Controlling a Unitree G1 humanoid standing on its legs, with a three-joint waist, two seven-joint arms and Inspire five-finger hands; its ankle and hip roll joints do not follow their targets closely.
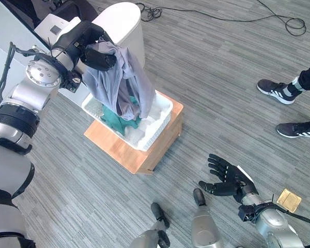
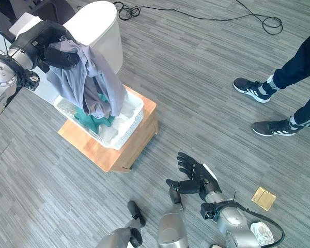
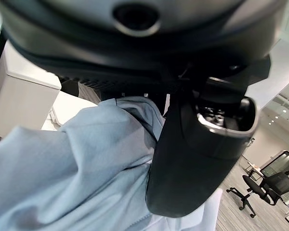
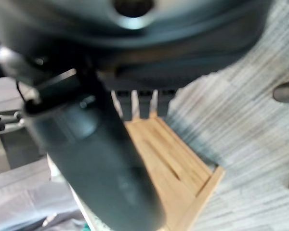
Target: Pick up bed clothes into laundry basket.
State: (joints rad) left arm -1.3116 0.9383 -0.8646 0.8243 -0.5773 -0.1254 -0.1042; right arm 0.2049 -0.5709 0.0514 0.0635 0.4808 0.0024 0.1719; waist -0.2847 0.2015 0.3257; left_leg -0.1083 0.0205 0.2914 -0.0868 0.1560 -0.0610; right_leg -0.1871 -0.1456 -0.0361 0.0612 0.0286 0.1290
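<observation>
My left hand [image 1: 95, 56] is shut on a pale lavender-grey garment [image 1: 125, 82], held up above the white laundry basket [image 1: 164, 107]. The cloth hangs down with its lower end inside the basket. In the left wrist view the same garment [image 3: 62, 168] bunches against my thumb [image 3: 192, 159]. A teal-green cloth [image 1: 119, 120] and some white cloth [image 1: 144, 129] lie in the basket. The basket rests on a low wooden stand [image 1: 144, 155]. My right hand [image 1: 225, 178] hovers low over the floor to the right of the stand, fingers spread and empty.
A white rounded tub [image 1: 125, 23] stands behind the basket. A person's legs and dark sneakers [image 1: 279, 92] are at the right. A small gold square [image 1: 289, 199] lies on the floor near my right arm. Grey plank floor surrounds the stand.
</observation>
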